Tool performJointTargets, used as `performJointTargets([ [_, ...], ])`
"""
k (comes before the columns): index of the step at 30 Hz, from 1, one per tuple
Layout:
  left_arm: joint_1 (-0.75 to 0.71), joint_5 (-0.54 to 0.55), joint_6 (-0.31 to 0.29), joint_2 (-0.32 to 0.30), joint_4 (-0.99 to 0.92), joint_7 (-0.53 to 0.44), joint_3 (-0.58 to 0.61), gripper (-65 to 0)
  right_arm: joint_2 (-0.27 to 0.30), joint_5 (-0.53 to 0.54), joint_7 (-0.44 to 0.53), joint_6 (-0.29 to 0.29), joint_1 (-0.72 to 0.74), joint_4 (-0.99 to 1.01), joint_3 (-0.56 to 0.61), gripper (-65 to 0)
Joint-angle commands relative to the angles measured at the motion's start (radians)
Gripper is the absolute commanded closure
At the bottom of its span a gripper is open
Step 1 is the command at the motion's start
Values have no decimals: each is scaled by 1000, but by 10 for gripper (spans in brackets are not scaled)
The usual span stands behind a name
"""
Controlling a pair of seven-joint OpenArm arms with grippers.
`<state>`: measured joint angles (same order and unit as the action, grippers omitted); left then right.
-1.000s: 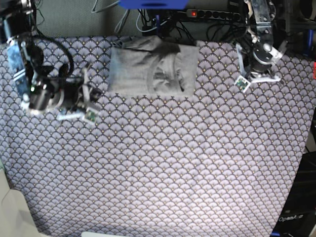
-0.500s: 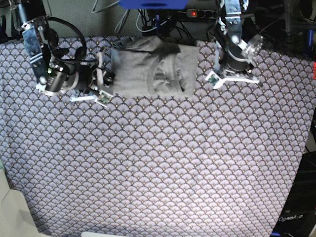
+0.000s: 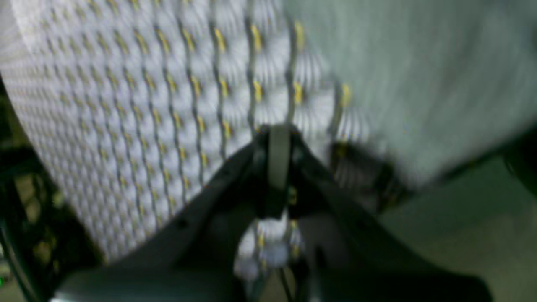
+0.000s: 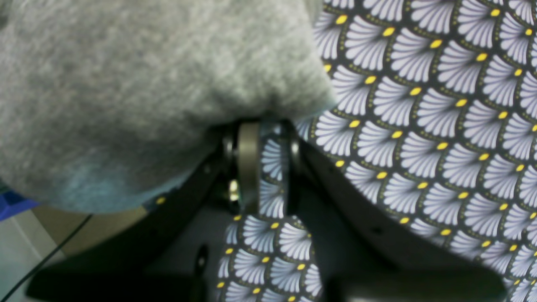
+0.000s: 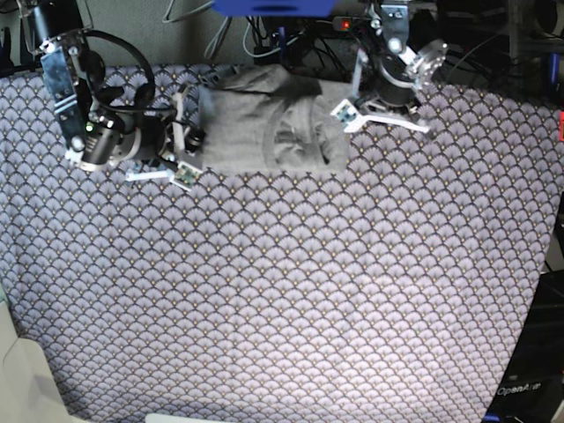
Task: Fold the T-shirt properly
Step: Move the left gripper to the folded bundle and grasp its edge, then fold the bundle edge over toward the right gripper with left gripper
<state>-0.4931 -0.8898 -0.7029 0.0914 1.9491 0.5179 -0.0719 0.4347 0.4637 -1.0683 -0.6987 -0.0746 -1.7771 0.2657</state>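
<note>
The grey T-shirt (image 5: 264, 123) lies folded into a rectangle at the far middle of the purple fan-patterned tablecloth (image 5: 291, 291). My right gripper (image 5: 188, 138) rests at the shirt's left edge. In the right wrist view the right gripper (image 4: 268, 130) stands narrowly open with only tablecloth showing in its gap, and the T-shirt (image 4: 147, 84) lies just past the fingertips. My left gripper (image 5: 351, 101) hovers at the shirt's right edge. The blurred left wrist view shows the left gripper (image 3: 279, 134) shut on nothing, with the T-shirt (image 3: 419, 63) to the upper right.
A power strip (image 5: 383, 26) and tangled cables run behind the table's far edge, beside a blue object (image 5: 273, 7). The cloth's right edge drops off near dark equipment (image 5: 538, 352). A pale object (image 5: 22, 379) sits at the near left corner.
The left arm has swung left from the far right to the shirt's right edge. The right arm moved to the shirt's left edge, then held still for the last half second.
</note>
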Motion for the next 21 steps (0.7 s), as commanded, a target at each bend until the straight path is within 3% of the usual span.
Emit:
performJointTargets([
  [1, -6, 2, 5, 1, 5, -12, 13, 0, 8, 13, 13, 1, 16, -14, -4, -69],
  [10, 46, -79, 5, 12, -138, -14, 123, 0, 8, 13, 13, 1, 11, -14, -4, -69],
  [15, 142, -82, 5, 66, -225, -12, 100, 0, 8, 14, 12, 1, 9, -14, -4, -69],
  [21, 288, -78, 5, 66, -254, 23, 71, 0, -7, 13, 12, 1, 5, -14, -4, -69],
])
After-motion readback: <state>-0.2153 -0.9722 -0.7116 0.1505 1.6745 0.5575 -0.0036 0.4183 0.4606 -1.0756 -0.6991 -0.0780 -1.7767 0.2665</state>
